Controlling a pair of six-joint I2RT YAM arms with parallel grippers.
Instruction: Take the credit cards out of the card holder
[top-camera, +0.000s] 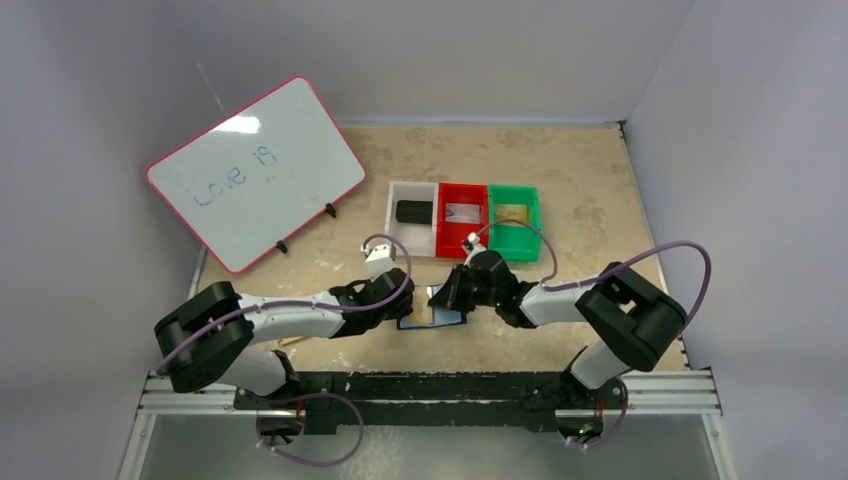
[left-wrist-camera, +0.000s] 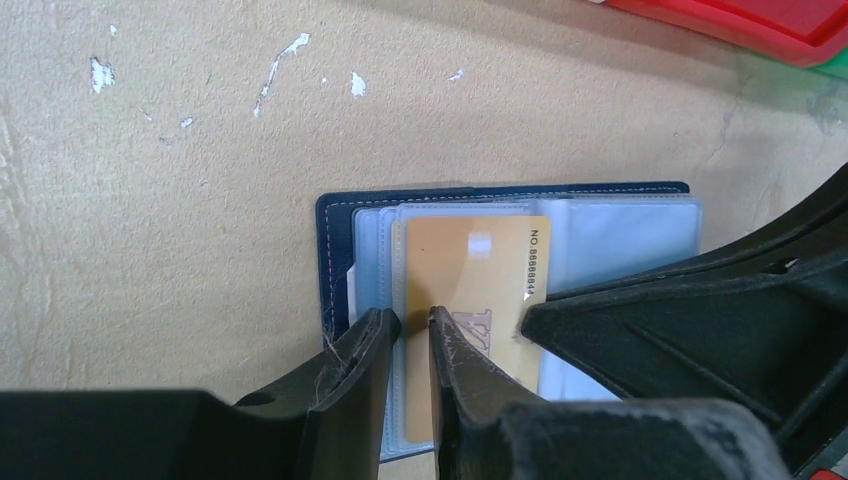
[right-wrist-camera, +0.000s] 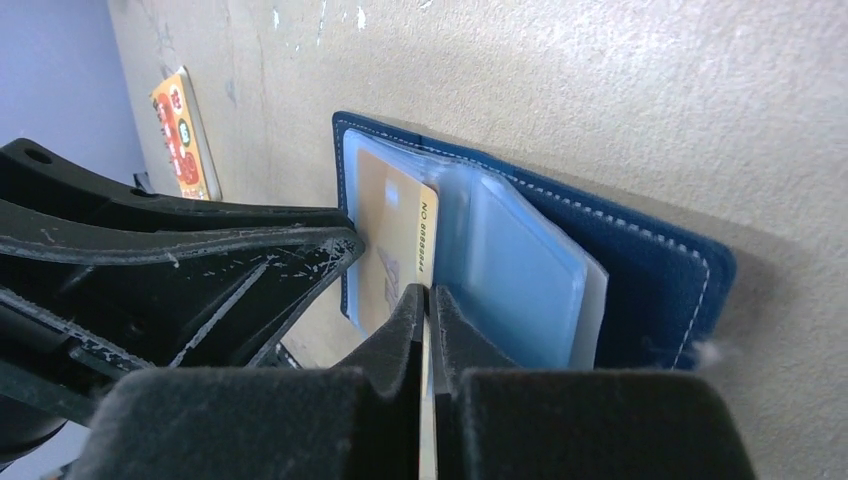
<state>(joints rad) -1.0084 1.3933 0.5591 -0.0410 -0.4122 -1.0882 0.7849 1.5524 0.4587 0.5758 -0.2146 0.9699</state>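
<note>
Card holder (left-wrist-camera: 335, 240) lies open mid-frame on the counter (left-wrist-camera: 200, 200); right end effector (right-wrist-camera: 427, 300) pinches its gold credit card (left-wrist-camera: 470, 270), left end effector (left-wrist-camera: 408, 325) narrowly parted.

glossy credit card (left-wrist-camera: 470, 275), matt stitched card holder (right-wrist-camera: 650, 262)

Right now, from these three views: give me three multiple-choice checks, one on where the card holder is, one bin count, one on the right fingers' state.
1. Where is the card holder?
A on the whiteboard; B open on the table; C on the floor.
2. How many bins stand beyond it?
A two; B four; C three.
3. The right fingers are:
A shut on the gold card; B wide open; C gripping the whiteboard.

Key:
1. B, it lies spread open on the tabletop.
2. C, white bin, red bin and green bin in a row.
3. A, they pinch the card's edge.
</note>
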